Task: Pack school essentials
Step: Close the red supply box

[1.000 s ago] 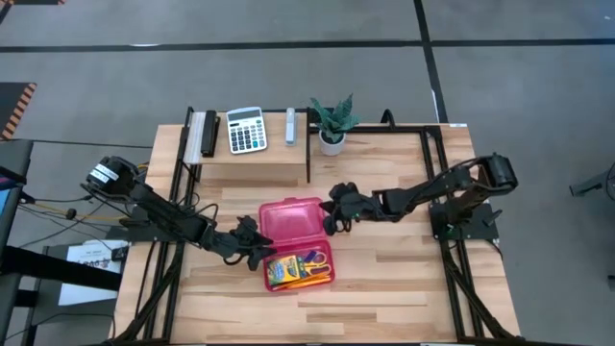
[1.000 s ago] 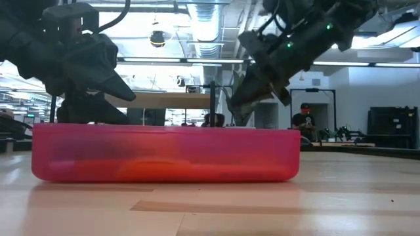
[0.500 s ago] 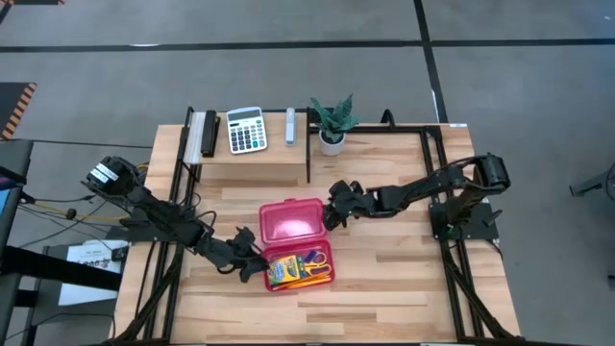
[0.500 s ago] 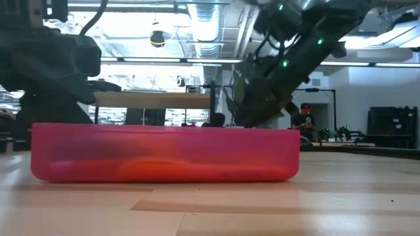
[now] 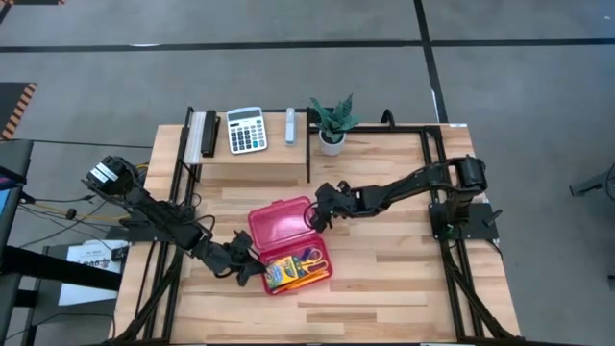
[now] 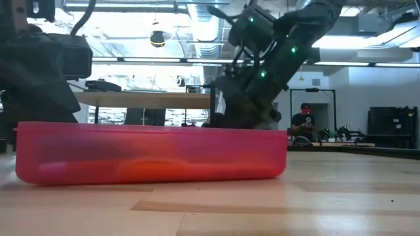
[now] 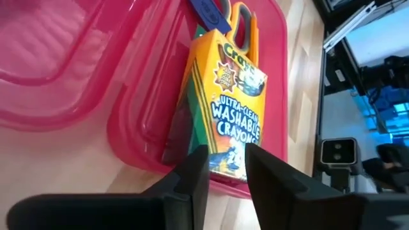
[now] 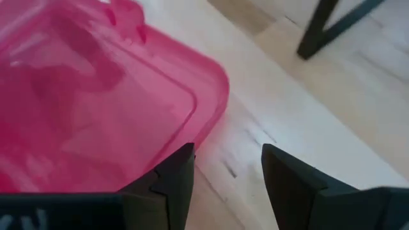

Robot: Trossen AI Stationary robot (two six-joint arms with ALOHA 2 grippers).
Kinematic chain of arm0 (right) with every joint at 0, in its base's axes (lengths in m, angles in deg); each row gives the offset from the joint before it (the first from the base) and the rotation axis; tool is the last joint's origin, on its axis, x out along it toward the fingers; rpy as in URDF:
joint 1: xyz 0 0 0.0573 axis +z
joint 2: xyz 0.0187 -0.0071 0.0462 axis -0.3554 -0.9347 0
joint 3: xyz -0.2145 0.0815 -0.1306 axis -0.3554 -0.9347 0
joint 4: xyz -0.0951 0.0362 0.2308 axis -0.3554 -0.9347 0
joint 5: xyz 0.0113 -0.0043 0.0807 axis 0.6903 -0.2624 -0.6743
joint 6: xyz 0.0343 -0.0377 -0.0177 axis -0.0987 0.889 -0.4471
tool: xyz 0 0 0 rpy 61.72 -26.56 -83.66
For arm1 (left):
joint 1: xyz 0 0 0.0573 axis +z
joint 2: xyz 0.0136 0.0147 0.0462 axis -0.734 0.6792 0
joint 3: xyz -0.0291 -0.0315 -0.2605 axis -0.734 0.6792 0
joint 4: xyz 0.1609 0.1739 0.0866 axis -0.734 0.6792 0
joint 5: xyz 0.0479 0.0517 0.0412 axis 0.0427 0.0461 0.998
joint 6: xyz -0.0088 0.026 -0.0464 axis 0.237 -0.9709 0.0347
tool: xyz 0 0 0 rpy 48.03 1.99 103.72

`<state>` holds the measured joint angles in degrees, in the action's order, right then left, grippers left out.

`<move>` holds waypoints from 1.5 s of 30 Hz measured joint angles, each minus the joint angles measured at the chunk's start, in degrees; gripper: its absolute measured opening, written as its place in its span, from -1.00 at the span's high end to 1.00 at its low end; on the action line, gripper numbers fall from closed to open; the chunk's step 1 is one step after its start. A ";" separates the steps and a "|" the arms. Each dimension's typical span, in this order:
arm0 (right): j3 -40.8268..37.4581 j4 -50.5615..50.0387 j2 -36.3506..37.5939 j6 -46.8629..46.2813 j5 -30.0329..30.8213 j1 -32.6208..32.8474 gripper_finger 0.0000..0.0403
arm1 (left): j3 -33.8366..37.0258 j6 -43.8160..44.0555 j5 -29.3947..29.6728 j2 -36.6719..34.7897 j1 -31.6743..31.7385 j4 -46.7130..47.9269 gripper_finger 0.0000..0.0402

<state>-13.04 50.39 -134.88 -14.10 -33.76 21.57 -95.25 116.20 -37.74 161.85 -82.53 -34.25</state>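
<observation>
The crayon box (image 7: 225, 102) lies in the pink case's tray (image 5: 322, 276) beside the yellow-handled scissors (image 7: 238, 22), near the tabletop (image 5: 384, 279) centre. The left hand (image 7: 223, 167) is at the tray's 9 o'clock edge, fingers narrowly parted around its rim. The right hand (image 8: 223, 167), released, sits at the open lid's (image 5: 279, 226) 3 o'clock corner.

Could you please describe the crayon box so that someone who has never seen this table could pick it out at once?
Near the middle of the wooden table lies an open pink plastic case, its lid folded back. The crayon box lies in the filled half, beside the yellow-handled scissors. It is the only printed card box there, yellow and green.
</observation>
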 joint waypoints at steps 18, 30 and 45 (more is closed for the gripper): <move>0.66 -2.16 2.24 0.31 0.28 -0.90 0.04 | -0.10 -2.12 3.91 -0.08 0.16 3.81 0.57; 0.50 -2.64 -0.13 -1.87 -1.51 -1.23 0.13 | -0.04 -2.40 5.17 -0.01 0.28 3.73 0.57; 0.50 -2.89 2.07 2.47 -2.76 -0.57 0.94 | 0.07 -2.35 6.51 0.05 0.28 2.93 0.57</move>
<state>-12.54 47.50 -132.81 -11.64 -36.51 21.00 -95.17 113.85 -31.23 161.90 -82.25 -31.31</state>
